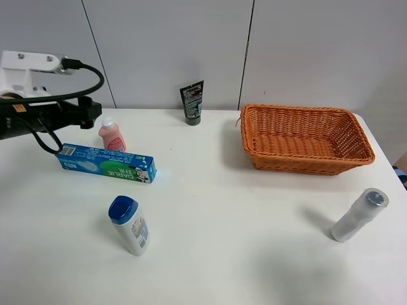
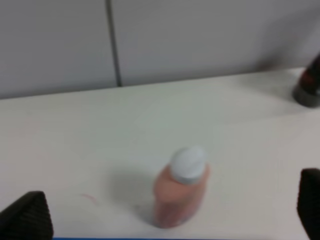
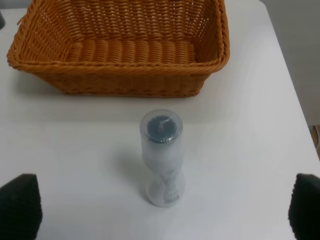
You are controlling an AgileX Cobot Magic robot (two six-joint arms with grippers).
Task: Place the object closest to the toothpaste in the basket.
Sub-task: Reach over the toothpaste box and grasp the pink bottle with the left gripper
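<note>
The blue and green toothpaste box lies flat at the left of the table. A small pink bottle with a white cap stands just behind it, the closest object to it. It also shows in the left wrist view. My left gripper hovers open and empty just left of and above the pink bottle, and its fingertips stand wide, still clear of the bottle. The orange wicker basket sits empty at the back right. My right gripper is open and empty, and out of the exterior view.
A black tube stands upright at the back centre. A white bottle with a blue cap stands tilted at the front left. A translucent bottle stands at the front right, in front of the basket rim in the right wrist view.
</note>
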